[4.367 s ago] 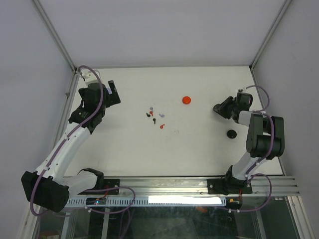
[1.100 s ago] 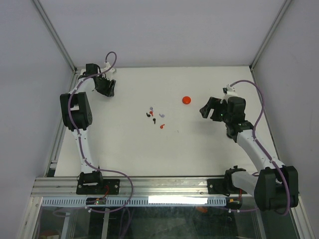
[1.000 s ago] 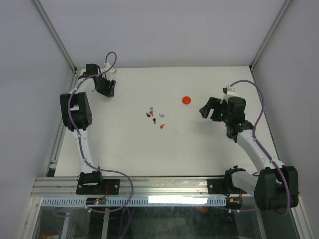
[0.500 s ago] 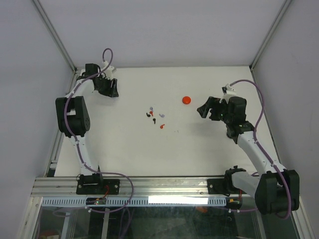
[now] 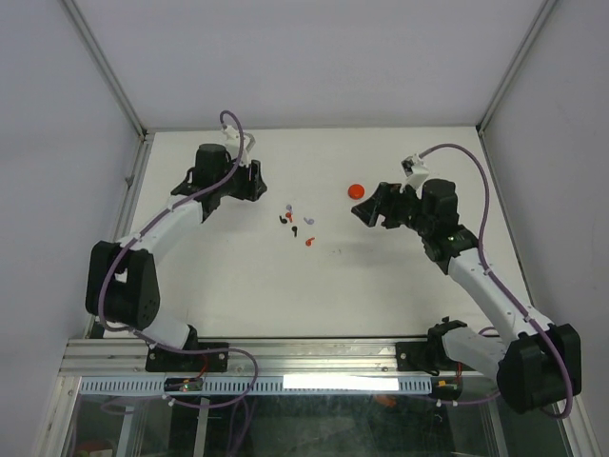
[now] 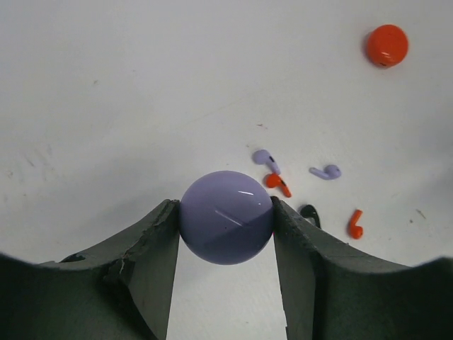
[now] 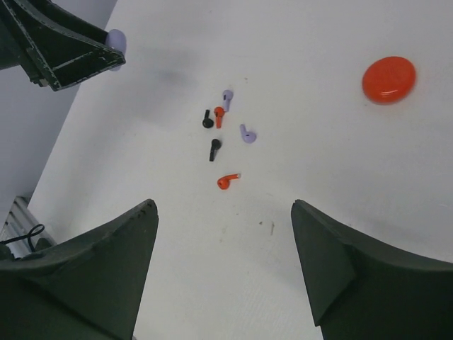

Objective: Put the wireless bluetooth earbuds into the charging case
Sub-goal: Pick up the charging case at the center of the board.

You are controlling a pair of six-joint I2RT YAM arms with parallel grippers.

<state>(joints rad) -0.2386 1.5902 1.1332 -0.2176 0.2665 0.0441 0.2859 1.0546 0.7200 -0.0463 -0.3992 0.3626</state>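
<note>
From above, a loose cluster of tiny black, red and lavender earbuds (image 5: pixel 297 224) lies near the middle of a white table (image 5: pixel 238 276), none yet in a case. The left claw (image 5: pixel 253 183) hangs at ten o'clock from them and the right claw (image 5: pixel 365 208) at three o'clock, so each seems placed to reach the cluster from its own side. A round red case (image 5: pixel 357 191) sits on the table at two o'clock from the earbuds, just beside the right claw. In the left wrist view, the left claw is clamped on a round, shut lavender case (image 6: pixel 226 217), one finger pressing each side. It is probably being carried toward the earbuds, which lie just past it between one and three o'clock, with the red case far off at one o'clock. In the right wrist view, the right claw is spread wide and holds nothing. The earbuds sit ahead at eleven o'clock and the red case at one o'clock, which suggests it is lining up to pick something. The left claw shows at ten o'clock.
</note>
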